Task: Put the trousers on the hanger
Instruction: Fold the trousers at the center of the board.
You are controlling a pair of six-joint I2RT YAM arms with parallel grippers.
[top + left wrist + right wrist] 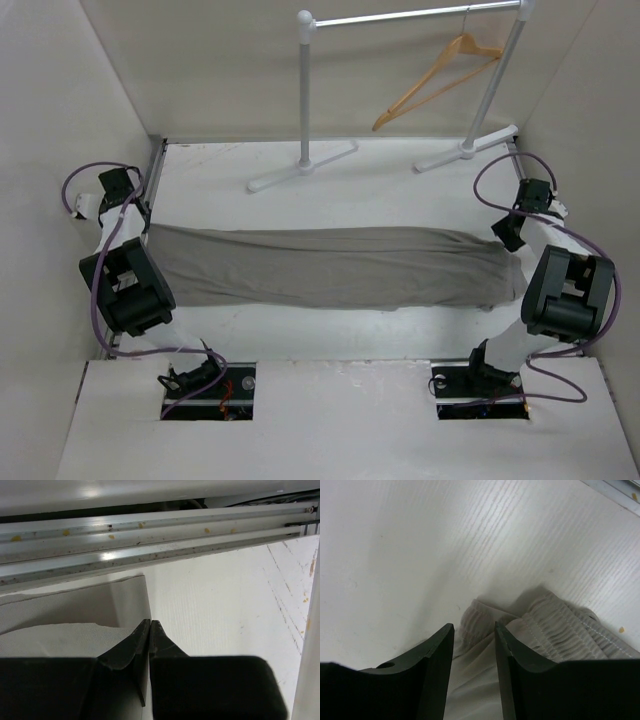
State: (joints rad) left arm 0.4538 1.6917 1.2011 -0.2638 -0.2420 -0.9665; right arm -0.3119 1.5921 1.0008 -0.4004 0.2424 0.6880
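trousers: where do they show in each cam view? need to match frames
Top external: trousers lie flat across mid-table, spanning arm to arm.
Left wrist: trousers at lower left, their edge at the left hand's closed tips.
Right wrist: trousers from bottom centre to right, gathered waistband running between the right hand's parted fingers.
Shared landmark: the white table, under the cloth in all three.

Our left arm and right arm sit at opposite side edges of the table.
Our left gripper is pinched closed; our right gripper has its jaws parted.
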